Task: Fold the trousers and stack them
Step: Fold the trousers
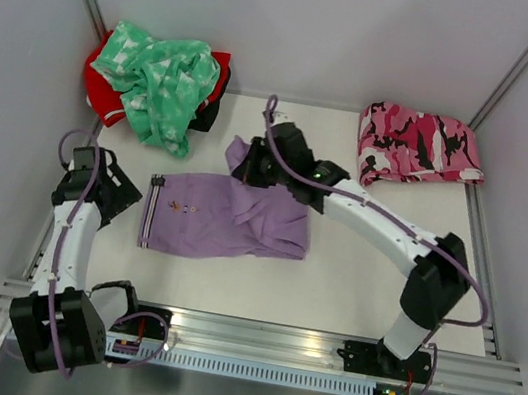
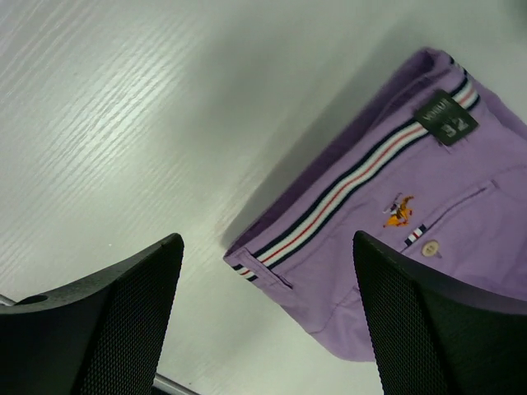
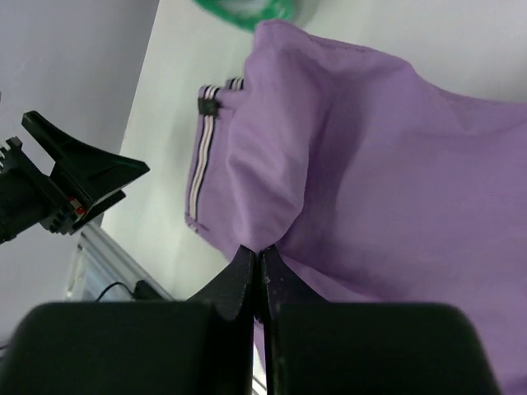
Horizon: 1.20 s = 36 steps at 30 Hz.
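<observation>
The long lilac-purple soft cloth trousers (image 1: 225, 219) lie on the white tabletop (image 1: 361, 285), doubled over once as we read it. Their far edge is pinched in the right jaws, which are closed tight on a fold. We judge the folding half done and the stacking not begun. The right arm (image 1: 381, 222) reaches far forward and leftward. The left arm (image 1: 76, 227) stands bent, its jaws spread wide and empty, the striped waistband (image 2: 346, 193) just below them.

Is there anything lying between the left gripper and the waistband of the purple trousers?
Nothing visible. Only bare table lies between the open left gripper and the striped waistband of the trousers. The green garment sits farther back.
</observation>
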Tool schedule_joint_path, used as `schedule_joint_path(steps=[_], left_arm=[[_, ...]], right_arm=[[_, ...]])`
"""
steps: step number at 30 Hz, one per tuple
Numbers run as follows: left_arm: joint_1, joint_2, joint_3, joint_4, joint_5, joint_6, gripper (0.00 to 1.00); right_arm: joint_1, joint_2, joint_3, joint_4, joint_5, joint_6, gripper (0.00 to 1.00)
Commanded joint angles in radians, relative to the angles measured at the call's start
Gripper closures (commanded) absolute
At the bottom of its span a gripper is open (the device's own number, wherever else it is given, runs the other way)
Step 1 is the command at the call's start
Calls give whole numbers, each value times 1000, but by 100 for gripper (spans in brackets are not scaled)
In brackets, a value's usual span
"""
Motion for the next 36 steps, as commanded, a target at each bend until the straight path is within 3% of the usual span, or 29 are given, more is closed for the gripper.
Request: schedule_joint_path(steps=[1, 4, 10, 16, 21, 24, 25, 26, 27, 28, 30, 32, 36], left_arm=[[101, -60, -36, 46, 105, -40, 11], [129, -88, -60, 30, 113, -62, 11], [189, -80, -27, -6, 98, -102, 11], [215, -48, -77, 45, 159, -96, 12], [215, -57, -97, 59, 155, -85, 12], [215, -53, -96, 63, 141, -85, 12], [215, -53, -93, 63, 141, -85, 12], [216, -51, -85, 65, 144, -83, 12], [215, -51, -77, 69, 153, -74, 12], [215, -51, -61, 68, 156, -70, 12], [215, -56, -41, 56, 142, -65, 12], [216, -59, 1, 39, 130, -66, 12], [218, -80, 73, 45, 195, -42, 13]], right_arm=[[79, 147, 82, 158, 32, 165, 100], [135, 267, 151, 233, 69, 243, 100], [188, 496, 377, 201, 97, 255, 100], [223, 598, 413, 202, 166, 323, 100], [234, 633, 396, 322, 101, 349, 100], [246, 667, 433, 441, -12, 326, 99], [258, 681, 463, 443, -35, 309, 91], [264, 699, 503, 422, -84, 250, 66], [272, 743, 618, 378, -103, 216, 54], [281, 764, 681, 247, -116, 185, 35], [281, 775, 781, 129, -105, 108, 29], [275, 730, 762, 9, -49, 23, 20], [193, 513, 555, -77, 32, -16, 16]])
